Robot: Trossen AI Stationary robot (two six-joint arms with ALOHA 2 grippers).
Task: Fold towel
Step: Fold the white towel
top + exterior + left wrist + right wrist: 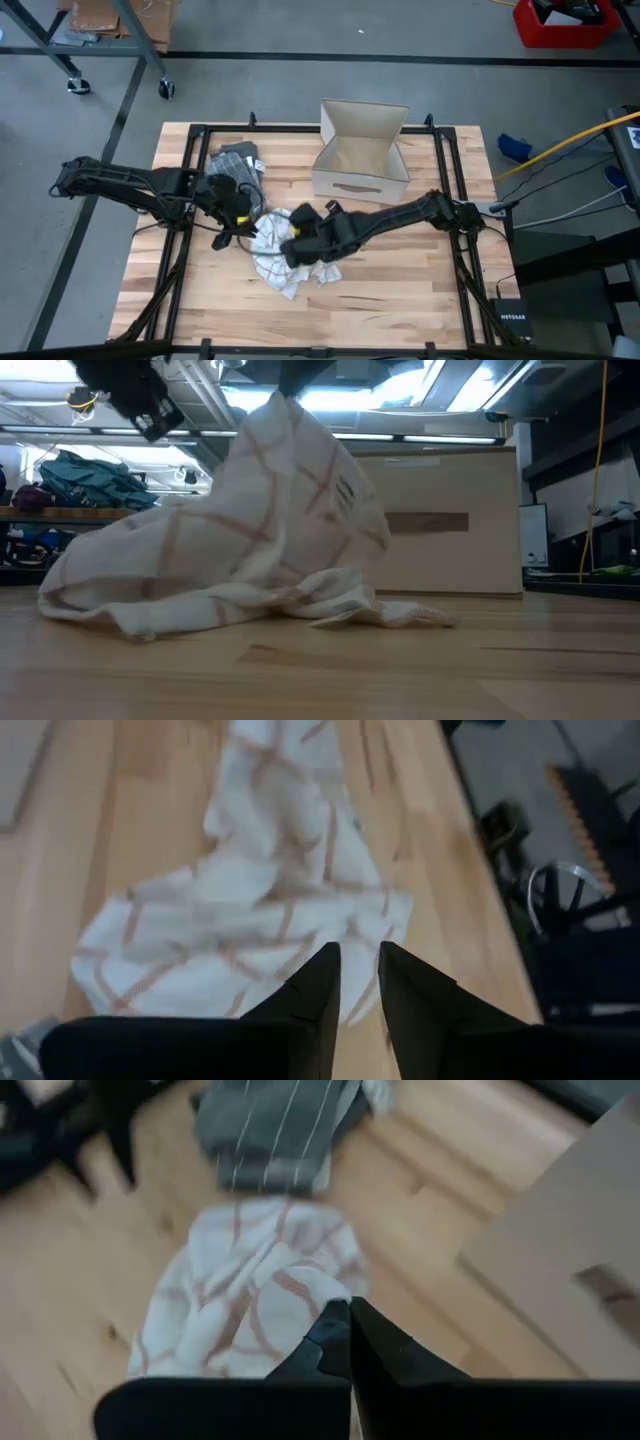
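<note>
A butcher-block table (400, 290) carries an open cardboard box (360, 150) near its far edge; its inside shows bare cardboard. Near the table's middle lies the crumpled white towel (275, 262) with reddish checks, its long axis running roughly from the far left toward the near right, one end pulled upward into a peak as seen from table height. The right gripper (347, 1342) has its fingers pressed together on a fold of that raised cloth. The left gripper (358, 982) hovers high above the table near the towel's edge, fingers a narrow gap apart, nothing between them. A folded grey striped cloth (235, 162) lies left of the box.
</note>
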